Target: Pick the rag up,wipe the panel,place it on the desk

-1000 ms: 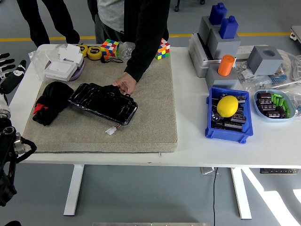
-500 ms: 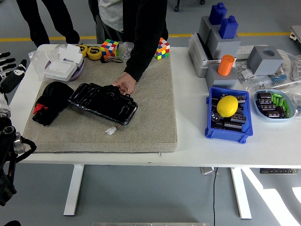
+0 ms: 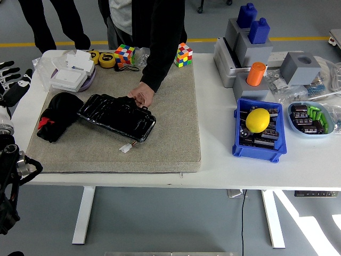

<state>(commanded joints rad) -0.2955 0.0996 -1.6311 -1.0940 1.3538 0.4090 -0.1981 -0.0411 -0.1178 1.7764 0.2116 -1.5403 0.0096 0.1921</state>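
White table (image 3: 213, 160) across the whole scene, carrying a big beige felt mat (image 3: 165, 133) over its left half. Standing at the far edge, a person in dark sleeves, one hand (image 3: 141, 96) pressed on the top edge of the glossy black panel (image 3: 117, 117), lying slantwise on the mat. Just left of the panel and touching its end, the black rag (image 3: 57, 116), bunched up, a red scrap showing in it. Off to the right, a blue bin (image 3: 258, 133) with a yellow lemon-like ball (image 3: 257, 119) in it. Up at the far-left edge, the robot's left hand (image 3: 11, 74), black and white fingers spread, holding nothing, well apart from the rag. No sign of the right hand.
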